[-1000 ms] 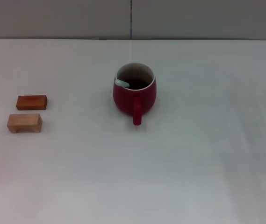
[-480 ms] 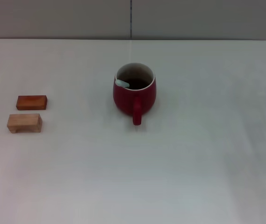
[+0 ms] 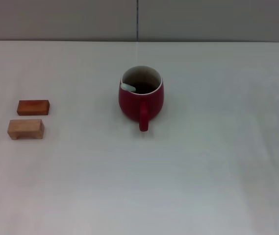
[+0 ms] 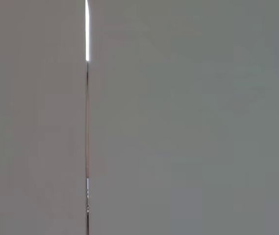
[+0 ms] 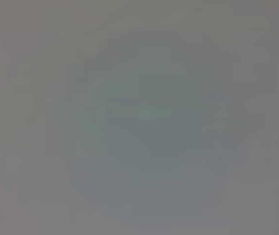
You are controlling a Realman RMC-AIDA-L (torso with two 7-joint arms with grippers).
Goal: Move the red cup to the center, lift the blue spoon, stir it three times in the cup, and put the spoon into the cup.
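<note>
Near the middle of the head view stands one red cup (image 3: pixel 141 97) on the white table (image 3: pixel 203 161), handle toward the bottom of the frame, with one blue spoon (image 3: pixel 127 87) inside it, its pale handle tip leaning on the left rim. Two wooden blocks (image 3: pixel 33 107) lie at mid-left, one just below the other. Neither gripper appears in any view, so each one's grip and its place relative to the cup cannot be told.

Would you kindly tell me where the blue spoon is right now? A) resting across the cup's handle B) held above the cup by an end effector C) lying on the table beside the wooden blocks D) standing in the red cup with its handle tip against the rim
D: the blue spoon shows its pale handle tip leaning on the inner rim of the red cup.
</note>
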